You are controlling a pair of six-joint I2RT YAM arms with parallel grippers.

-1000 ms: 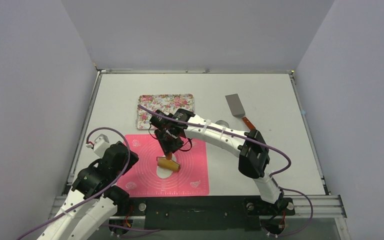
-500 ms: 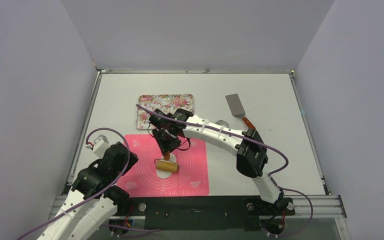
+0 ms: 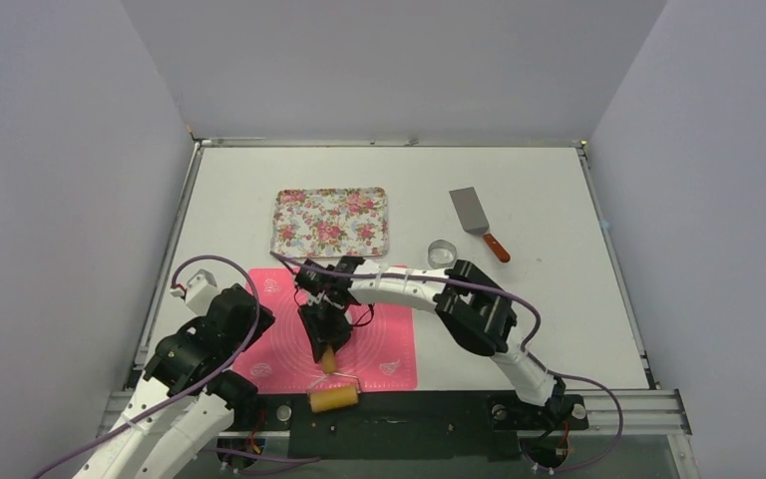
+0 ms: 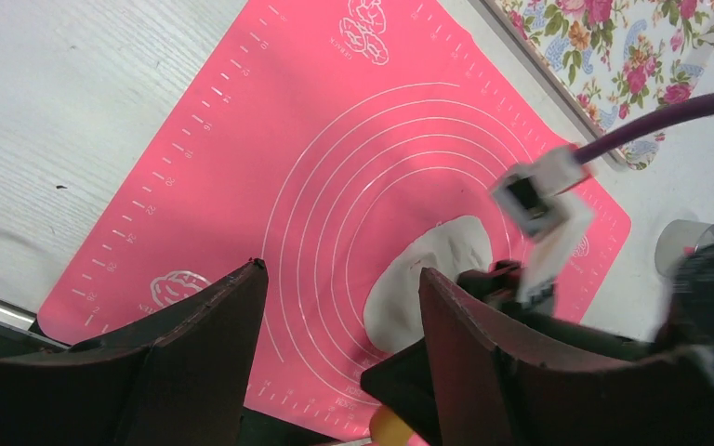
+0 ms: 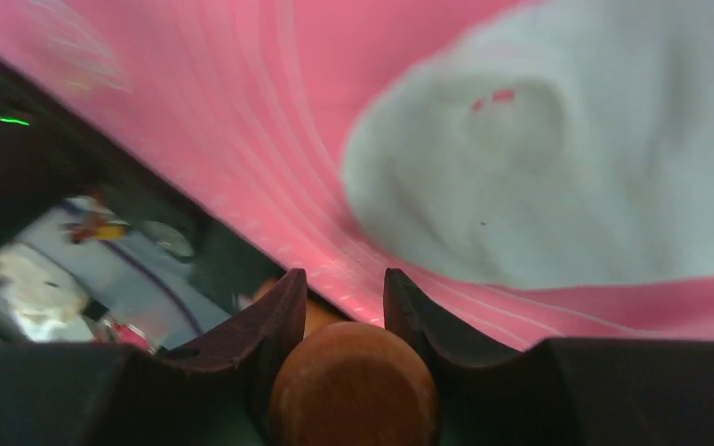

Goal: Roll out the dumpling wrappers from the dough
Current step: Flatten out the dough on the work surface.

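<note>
While the left gripper (image 4: 342, 271) hangs over the near left part of the pink mat (image 3: 389, 339), its jaws stand wide apart with nothing between them. To its right the dough (image 4: 428, 279) lies on the mat inside the printed rings, a flattened white oval, uneven in thickness in the right wrist view and not yet a neat round. From above it is hidden under the right arm.

I judge it soft, light and tacky. Fingers would dent or tear it, so it is better pressed with the roller (image 3: 332, 400) and lifted from beneath than pinched at its rim. The right gripper (image 5: 342, 279) is closed narrowly on the roller's brown wooden handle, which is stiff and is the right place to take hold.

The roller's barrel sits past the mat's near edge, over the dark strip beside the arm bases, so no room is left toward the robot. The open travel runs away from the bases, across the dough toward the floral tray (image 3: 331, 222), which lies just beyond the mat's far edge. The left arm crowds the mat's left side. Further right, the metal ring cutter (image 3: 442, 252) and the spatula (image 3: 471, 212) rest on the bare white table (image 3: 559, 299), outside the rolling path.
</note>
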